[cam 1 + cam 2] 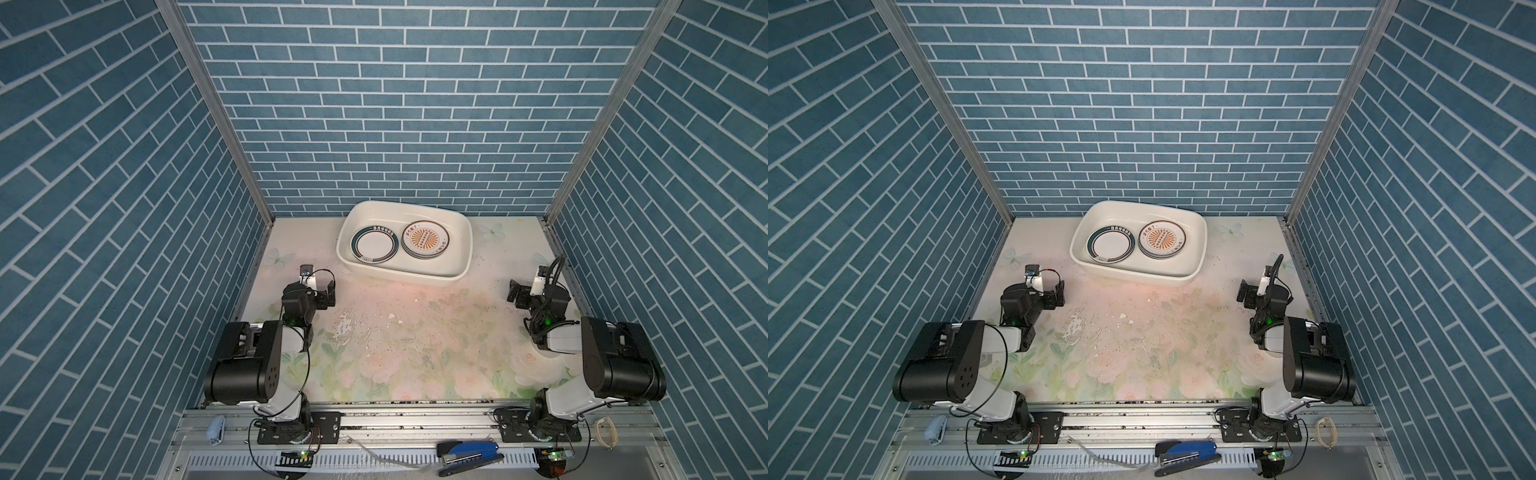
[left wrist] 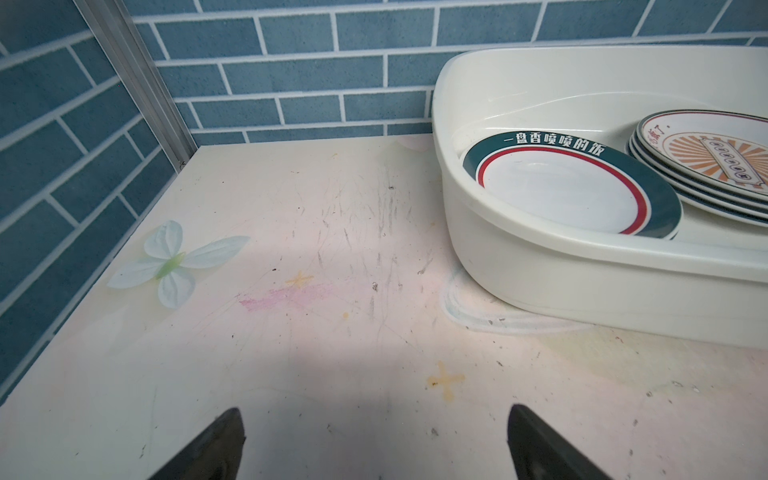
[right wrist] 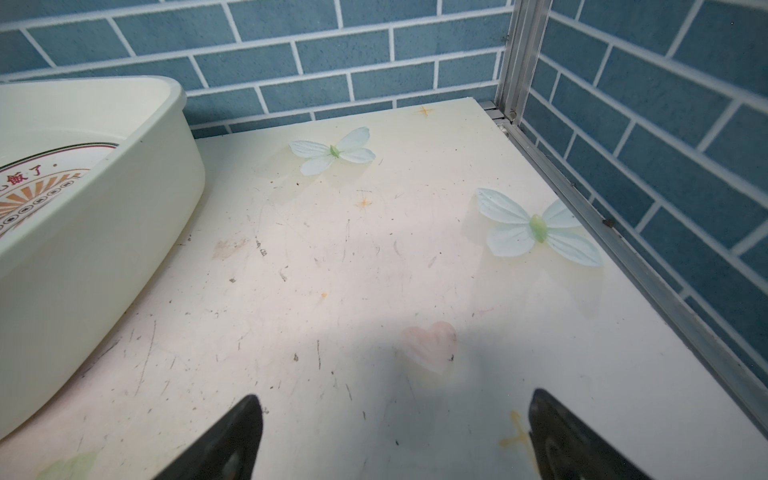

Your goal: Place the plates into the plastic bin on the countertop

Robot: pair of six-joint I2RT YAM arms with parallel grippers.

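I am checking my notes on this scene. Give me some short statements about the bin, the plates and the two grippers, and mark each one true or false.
1. The plastic bin holds the green-banded plate and the sunburst plate side by side. True.
2. The left gripper grips a plate. False: its fingers stand apart over bare countertop, with nothing between them.
3. The sunburst plate tops a stack of plates. True.
4. The right gripper reaches into the bin. False: it is outside the bin, open and empty.
5. A plate lies on the countertop outside the bin. False: no plate shows there in any view.
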